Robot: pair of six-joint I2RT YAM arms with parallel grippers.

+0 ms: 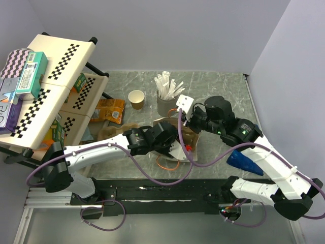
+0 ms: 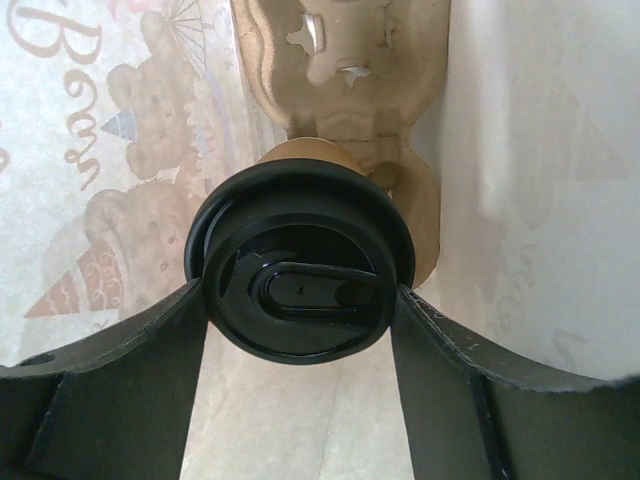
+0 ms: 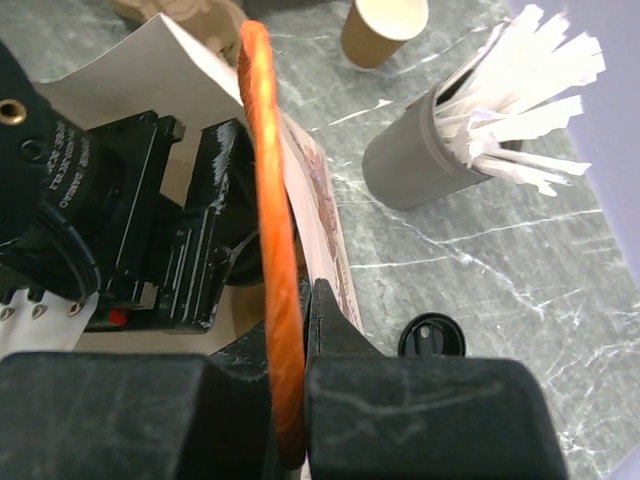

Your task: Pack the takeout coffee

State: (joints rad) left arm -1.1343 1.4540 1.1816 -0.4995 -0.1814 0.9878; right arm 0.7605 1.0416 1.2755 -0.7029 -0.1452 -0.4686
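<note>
We're down inside the paper bag [image 2: 100, 200] with the left wrist camera. The left gripper [image 2: 300, 293] has its two fingers [image 2: 150, 370] closed in on a takeout cup [image 2: 300, 152], and they press either side of its black lid [image 2: 300, 270] at the centre of the frame. Only a sliver of brown cup wall peeks out above the lid. Towards the top of the frame sits the moulded cup carrier [image 2: 340, 80], right behind the cup. We can't tell whether the cup is seated in it. The bear-printed bag wall runs down the left and a plain pale wall down the right.

Over to the right wrist view. The right gripper [image 3: 290, 330] is pinched tight on the bag's orange handle [image 3: 262, 150], which rises up the middle of the frame. Left of it, the left arm's black body reaches into the bag mouth. At the top edge a lidless cup [image 3: 380, 25] stands on the marbled table [image 3: 500, 280]. In the upper right is the grey cup [image 3: 410, 160] of white sticks [image 3: 520, 90]. Right of centre and low, a loose black lid [image 3: 432, 335] lies flat on the table, apart from both cups.
</note>
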